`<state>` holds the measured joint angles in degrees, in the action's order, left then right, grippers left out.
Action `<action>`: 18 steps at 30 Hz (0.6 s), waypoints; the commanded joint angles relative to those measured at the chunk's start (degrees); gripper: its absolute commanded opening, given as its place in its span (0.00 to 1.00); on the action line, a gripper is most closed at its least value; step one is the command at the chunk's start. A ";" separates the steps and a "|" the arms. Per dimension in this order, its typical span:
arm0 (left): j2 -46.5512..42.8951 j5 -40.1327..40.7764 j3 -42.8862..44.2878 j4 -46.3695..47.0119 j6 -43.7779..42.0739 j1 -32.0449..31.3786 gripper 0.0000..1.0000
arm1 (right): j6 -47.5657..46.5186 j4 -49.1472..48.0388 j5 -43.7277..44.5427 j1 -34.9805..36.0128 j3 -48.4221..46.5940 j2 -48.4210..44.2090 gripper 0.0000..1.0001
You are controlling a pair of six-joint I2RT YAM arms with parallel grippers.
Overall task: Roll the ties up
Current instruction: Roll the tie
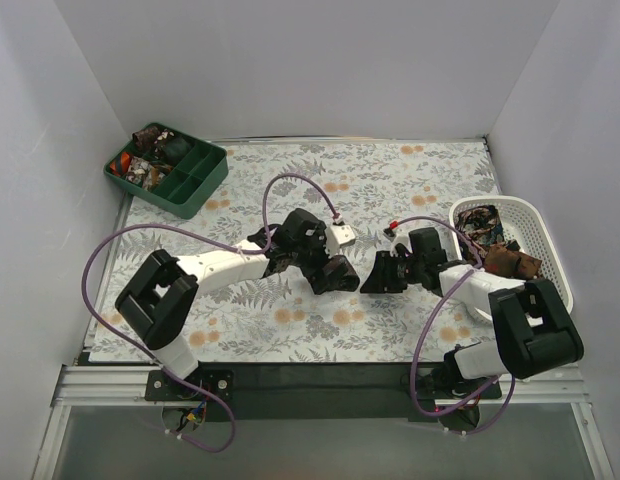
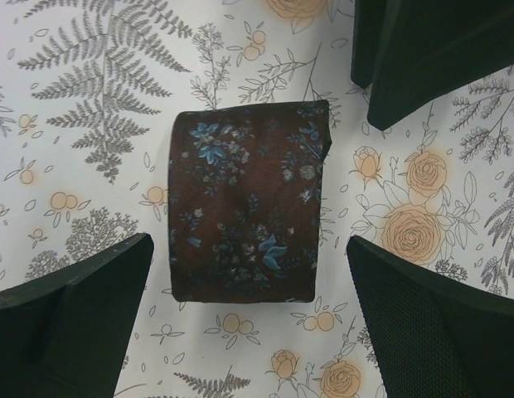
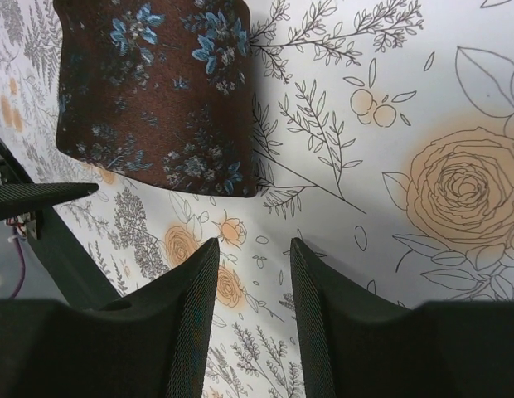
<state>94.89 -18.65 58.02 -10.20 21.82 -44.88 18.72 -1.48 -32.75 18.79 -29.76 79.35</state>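
Your left gripper [image 2: 249, 303] stands wide open and holds nothing. Its dark fingers [image 2: 75, 323] hang at either side of the near end of the maroon fabric tie with small blue and pink flowers [image 2: 244, 207]. This tie lies as a compact bundle on the table with the white floral cover [image 2: 91, 207], near the middle of it. Your right gripper [image 3: 253, 249] has its fingers drawn close together with only a narrow gap, and nothing is between them; the bundle lies just beyond their tips, apart from them. I judge this tie to be light, soft and without any stiffness. The woven cloth will probably slide a little on itself, and the layers may come loose if you pinch only the top one. So it seems better to take it across its width, with both long sides between the fingers and all layers pressed together, not by a corner. Whether it is rolled or only folded, I cannot tell from above.
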 commanded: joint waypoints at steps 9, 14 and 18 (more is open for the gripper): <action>4.42 1.69 1.92 2.73 -6.53 -1.35 0.98 | 3.60 -15.91 4.01 3.63 3.91 3.44 0.36; 5.92 2.66 1.75 2.99 -5.83 -1.52 0.98 | 6.06 -19.88 7.79 4.06 6.46 3.79 0.31; 6.45 2.57 1.31 2.99 -4.17 -1.52 0.94 | 7.82 -23.65 8.67 4.50 7.70 4.49 0.28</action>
<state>101.95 -16.64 58.15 -8.51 16.95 -46.15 25.17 -20.78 -27.53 22.74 -23.53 82.41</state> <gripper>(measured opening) 0.944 0.286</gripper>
